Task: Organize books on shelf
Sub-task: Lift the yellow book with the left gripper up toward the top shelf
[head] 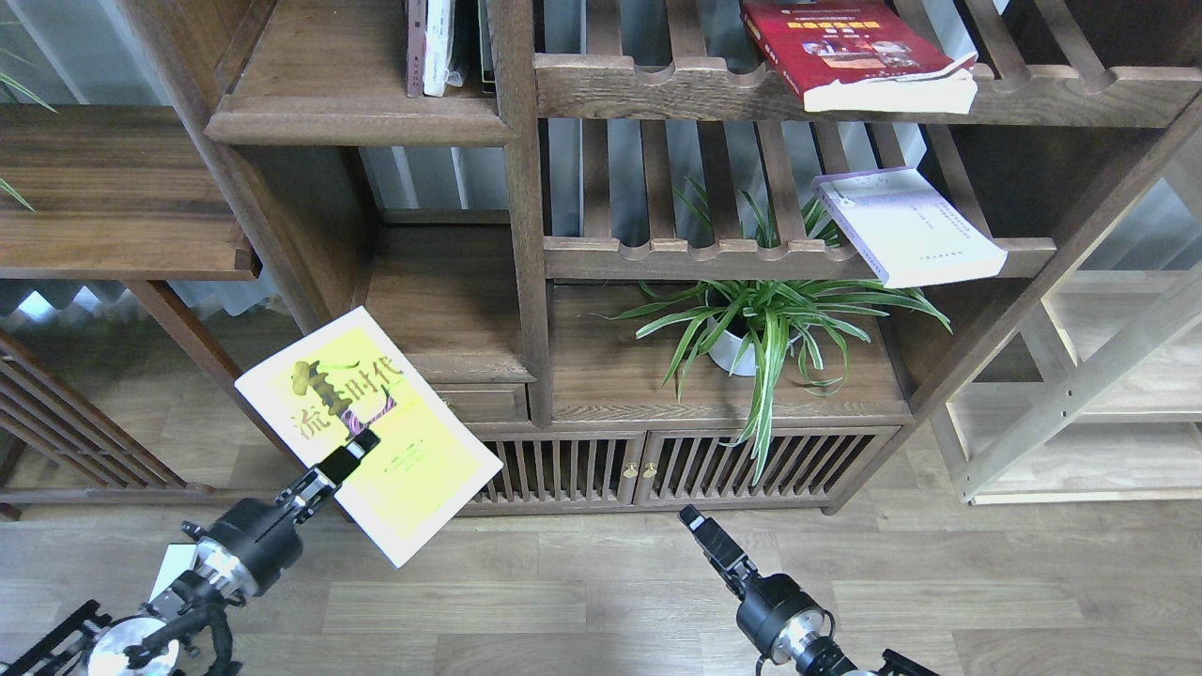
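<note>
My left gripper [352,446] is shut on the yellow-green book [376,441] with black Chinese characters, holding it tilted in the air in front of the bookcase's lower left. The pale lavender-white book [906,225] lies on the middle slatted rack at right, overhanging its rail. The thick red book [855,52] lies on the top slatted rack. The dark-brown solid shelf [352,117] sits at upper left with several upright books [441,47] at its right end. My right gripper [700,530] hangs low over the floor, empty, its fingers seen end-on.
A potted spider plant [761,324] stands on the cabinet top under the racks. A small drawer [479,404] and slatted cabinet doors [648,465] are below. A light unfinished wooden frame [1080,385] stands at right. A dark side table [113,188] is at left.
</note>
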`<state>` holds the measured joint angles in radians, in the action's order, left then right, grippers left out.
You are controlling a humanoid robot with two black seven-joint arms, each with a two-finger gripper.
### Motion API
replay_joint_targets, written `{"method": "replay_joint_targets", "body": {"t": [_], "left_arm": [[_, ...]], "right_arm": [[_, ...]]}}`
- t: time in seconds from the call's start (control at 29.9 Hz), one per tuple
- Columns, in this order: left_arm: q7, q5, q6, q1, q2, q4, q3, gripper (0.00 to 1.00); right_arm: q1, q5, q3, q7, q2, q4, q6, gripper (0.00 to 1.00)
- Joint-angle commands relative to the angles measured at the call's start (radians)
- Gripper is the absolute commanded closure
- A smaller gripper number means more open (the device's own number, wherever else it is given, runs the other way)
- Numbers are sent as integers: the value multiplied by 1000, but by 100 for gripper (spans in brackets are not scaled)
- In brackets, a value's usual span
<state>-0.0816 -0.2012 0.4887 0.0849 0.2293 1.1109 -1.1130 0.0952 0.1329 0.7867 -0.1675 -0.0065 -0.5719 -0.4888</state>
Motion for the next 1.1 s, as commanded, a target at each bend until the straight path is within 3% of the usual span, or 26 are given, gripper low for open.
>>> {"method": "replay_joint_targets", "body": {"t": [0.0, 0.13, 0.3, 0.43, 0.6, 0.8, 1.07], "left_arm": [[-3, -122, 0, -91, -13, 157, -108, 98], [-27, -178, 0, -197, -8, 381, -185, 98], [-67, -247, 0, -251, -11, 506, -284, 98], [-73, -287, 0, -255, -11, 532, -356, 98], [-176, -291, 0, -254, -13, 557, -474, 98], [-199, -288, 0, -264, -8, 578, -567, 98], [-299, -288, 0, -274, -10, 636, -671, 98]], "right_arm": [[21, 33, 0, -1, -3, 4, 0, 1], [43, 47, 0, -3, 0, 23, 0, 1], [47, 53, 0, -4, 6, 30, 0, 1], [51, 54, 0, -4, 6, 30, 0, 1], [54, 66, 0, -4, 3, 37, 0, 1], [54, 73, 0, -4, 2, 38, 0, 1], [55, 73, 0, -4, 6, 43, 0, 1]]}}
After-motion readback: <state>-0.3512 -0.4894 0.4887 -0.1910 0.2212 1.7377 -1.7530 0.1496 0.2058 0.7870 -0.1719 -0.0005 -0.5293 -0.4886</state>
